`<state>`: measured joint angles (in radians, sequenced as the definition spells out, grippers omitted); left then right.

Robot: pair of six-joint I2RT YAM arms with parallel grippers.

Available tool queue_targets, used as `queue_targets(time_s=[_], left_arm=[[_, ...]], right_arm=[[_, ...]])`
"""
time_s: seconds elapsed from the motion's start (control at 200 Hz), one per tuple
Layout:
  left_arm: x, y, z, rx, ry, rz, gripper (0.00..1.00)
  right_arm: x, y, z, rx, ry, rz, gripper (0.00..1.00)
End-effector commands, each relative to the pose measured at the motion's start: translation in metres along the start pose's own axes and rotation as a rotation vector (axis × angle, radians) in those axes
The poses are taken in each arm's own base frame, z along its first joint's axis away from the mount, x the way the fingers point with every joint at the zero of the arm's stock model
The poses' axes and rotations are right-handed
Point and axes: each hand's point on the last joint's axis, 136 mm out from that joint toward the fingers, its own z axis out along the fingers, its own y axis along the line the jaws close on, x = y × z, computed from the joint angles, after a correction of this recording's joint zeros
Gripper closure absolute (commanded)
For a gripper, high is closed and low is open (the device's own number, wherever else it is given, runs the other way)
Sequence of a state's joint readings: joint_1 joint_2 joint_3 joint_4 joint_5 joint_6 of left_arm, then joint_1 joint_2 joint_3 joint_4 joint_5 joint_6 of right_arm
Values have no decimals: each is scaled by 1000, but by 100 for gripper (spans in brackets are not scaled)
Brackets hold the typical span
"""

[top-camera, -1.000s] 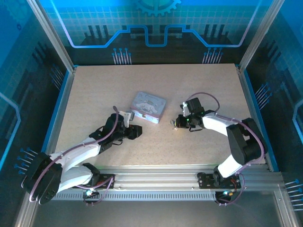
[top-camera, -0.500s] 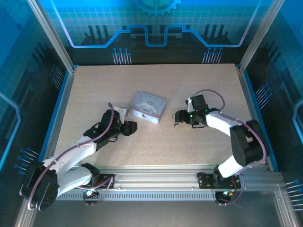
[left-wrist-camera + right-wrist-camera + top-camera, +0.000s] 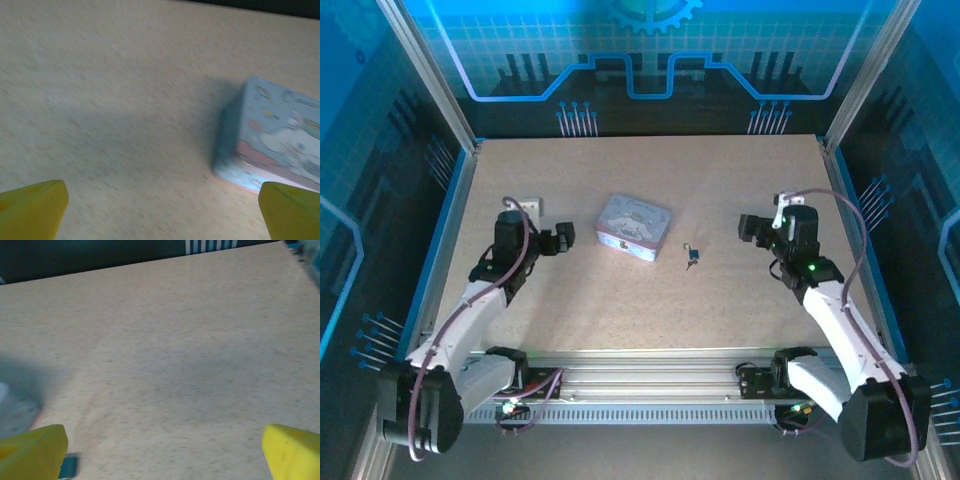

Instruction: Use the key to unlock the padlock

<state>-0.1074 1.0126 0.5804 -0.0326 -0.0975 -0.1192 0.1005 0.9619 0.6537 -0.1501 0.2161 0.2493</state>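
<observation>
The padlock (image 3: 691,259), a tiny dark bluish body with a silvery loop, lies alone on the table just right of the tin. A teal corner of the padlock (image 3: 68,467) peeks beside the left fingertip in the right wrist view. I cannot tell the key apart from the padlock. My left gripper (image 3: 561,238) hovers left of the tin, open, and in the left wrist view the left gripper (image 3: 162,215) holds nothing between its yellow fingertips (image 3: 33,209). My right gripper (image 3: 749,226) sits right of the padlock, and the right wrist view shows the right gripper (image 3: 162,455) open and empty.
A pale cartoon-printed tin (image 3: 633,226) stands mid-table, and the left wrist view has the tin (image 3: 280,145) at its right side. Metal frame rails (image 3: 650,375) border the table.
Both arms have drawn back from the centre, left arm leftward and right arm rightward. Both grippers have opened. The padlock now lies free on the table.
</observation>
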Motion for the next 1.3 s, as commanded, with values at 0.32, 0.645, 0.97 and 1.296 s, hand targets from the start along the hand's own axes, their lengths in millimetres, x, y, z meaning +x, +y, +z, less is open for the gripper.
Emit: queue_targets(time_s=[0.32, 0.645, 0.97, 1.296], left_arm=[[1, 56, 21, -111, -363, 89, 1], [8, 51, 33, -68, -304, 106, 1], [4, 39, 39, 25, -370, 41, 1], [16, 54, 78, -44, -259, 7, 1]], right_arm=[[30, -30, 37, 70, -264, -64, 0], [39, -9, 73, -28, -278, -151, 0], [43, -13, 101, 71, -163, -166, 0], [43, -10, 100, 72, -172, -181, 0]])
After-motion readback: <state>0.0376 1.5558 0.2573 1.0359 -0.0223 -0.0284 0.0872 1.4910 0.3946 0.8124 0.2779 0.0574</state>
